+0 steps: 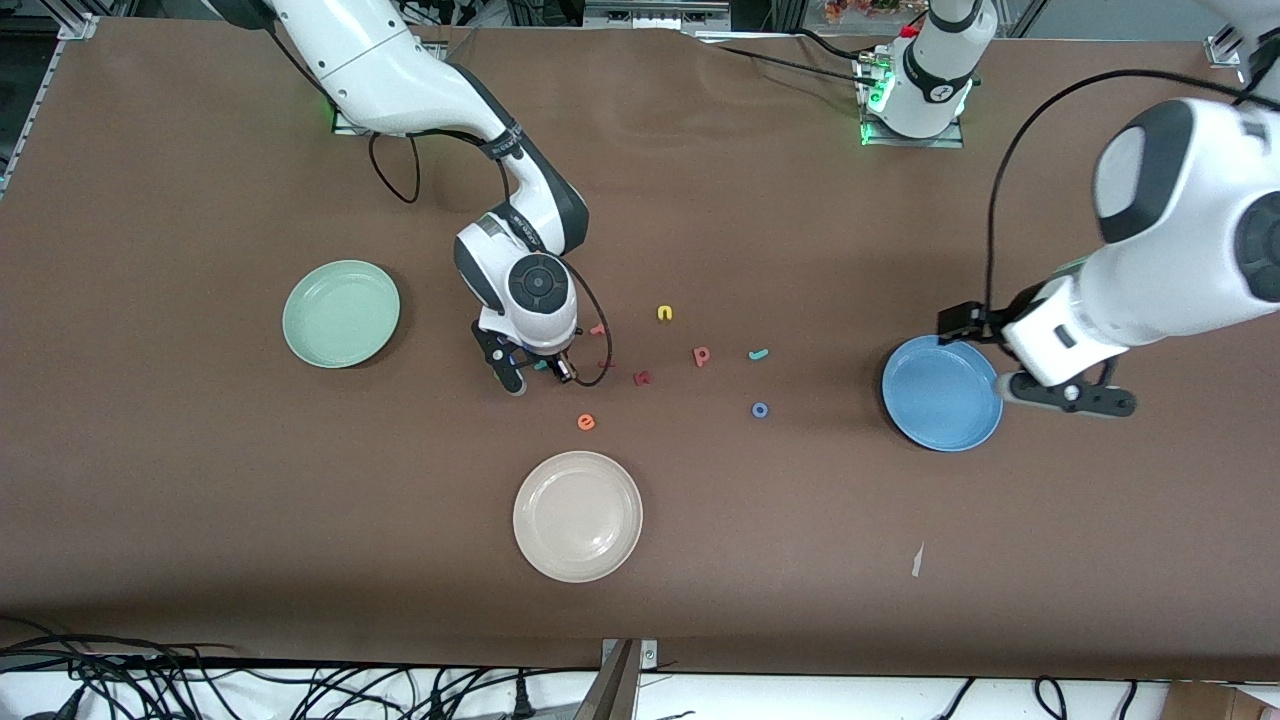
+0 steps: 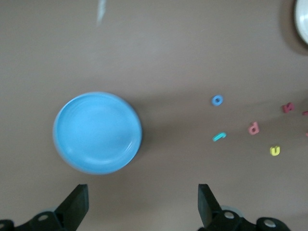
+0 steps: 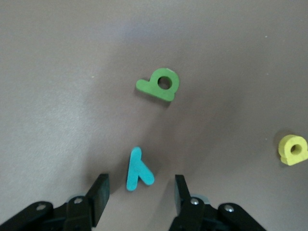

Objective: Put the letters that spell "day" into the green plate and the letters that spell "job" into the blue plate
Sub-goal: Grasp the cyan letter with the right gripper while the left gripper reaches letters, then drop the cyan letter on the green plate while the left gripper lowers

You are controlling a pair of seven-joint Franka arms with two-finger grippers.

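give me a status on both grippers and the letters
Right gripper low at table, open fingers straddling teal foam y. Left gripper open, moving fast above round blue plate. Green b close by; both plates empty.

You look down on the whole table (image 1: 200, 560) from high across it, facing both bases. Your left wrist camera hangs over the blue plate (image 2: 97, 132); your right one sits close above the teal y (image 3: 138, 171). Front and left wrist views share that plate.

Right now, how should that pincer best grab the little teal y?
Probably from straight above, across its long straight stem. The teal y lies flat on the table, too thin to catch any other way, and the right pincer already straddles that stem with its fingers apart.
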